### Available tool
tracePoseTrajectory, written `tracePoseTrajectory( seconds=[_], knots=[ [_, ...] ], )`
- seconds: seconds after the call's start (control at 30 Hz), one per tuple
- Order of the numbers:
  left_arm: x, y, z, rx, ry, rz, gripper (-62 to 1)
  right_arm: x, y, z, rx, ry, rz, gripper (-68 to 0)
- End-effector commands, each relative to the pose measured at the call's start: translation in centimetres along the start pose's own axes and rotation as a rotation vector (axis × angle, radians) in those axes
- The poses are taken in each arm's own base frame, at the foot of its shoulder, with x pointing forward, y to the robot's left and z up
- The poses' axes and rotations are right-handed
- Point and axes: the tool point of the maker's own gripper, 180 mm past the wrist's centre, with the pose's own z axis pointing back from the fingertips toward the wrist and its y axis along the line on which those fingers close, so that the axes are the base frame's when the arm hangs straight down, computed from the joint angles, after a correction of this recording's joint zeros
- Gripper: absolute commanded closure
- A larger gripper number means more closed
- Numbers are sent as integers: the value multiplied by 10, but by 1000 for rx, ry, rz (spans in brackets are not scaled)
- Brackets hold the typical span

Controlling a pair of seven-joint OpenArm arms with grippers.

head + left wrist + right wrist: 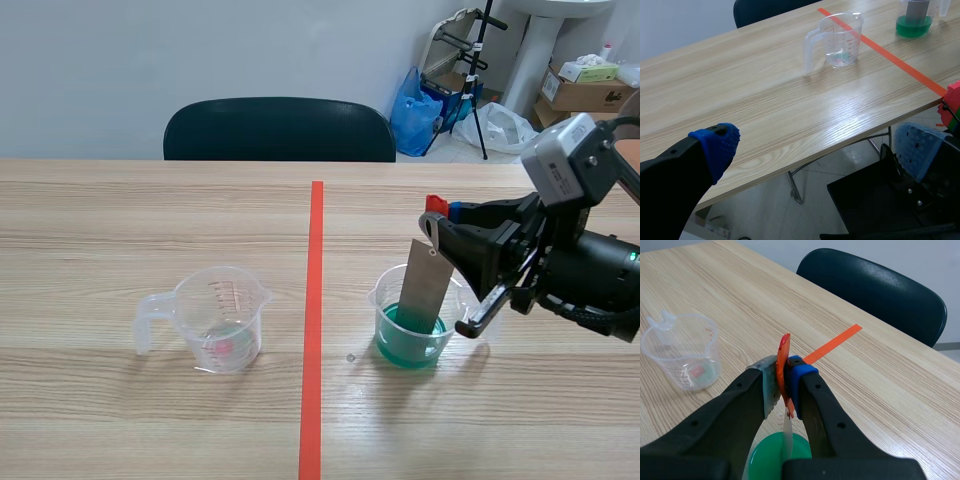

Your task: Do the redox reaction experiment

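Observation:
A grey metal strip [427, 283] with a red tag [783, 352] at its top stands tilted in a clear beaker [411, 335] of green liquid, right of the tape line. My right gripper [437, 215] is shut on the strip's top end, above the beaker. In the right wrist view the strip [787, 432] runs down from the right gripper [783, 371] into the green liquid [767, 457]. A clear measuring cup [222, 318] with a handle stands left of the line. My left gripper [817, 145] hangs open off the table's near edge, far from the measuring cup [839, 40].
An orange-red tape line [315, 320] splits the table [100, 220]. A dark chair [280, 130] stands behind the far edge. Boxes and bags [580, 85] lie on the floor at the back right.

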Motion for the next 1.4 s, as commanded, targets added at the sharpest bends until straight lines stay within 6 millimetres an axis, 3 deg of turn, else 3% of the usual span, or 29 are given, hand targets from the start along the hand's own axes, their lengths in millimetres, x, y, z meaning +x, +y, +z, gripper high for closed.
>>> tracePoseTrajectory(
  seconds=[0.0,0.67,0.93,1.37],
  knots=[
    [12,1,-1,12,-61,1,-623,5,-4,-1,-4,-10,13,-6],
    [13,7,-1,44,-70,8,-623,10,-5,-1,-2,-29,21,-6],
    [13,7,-1,48,-71,8,-623,33,-1,1,29,-60,87,-6],
    [13,7,-1,47,-71,8,-623,75,5,21,7,-122,168,-6]
  ],
)
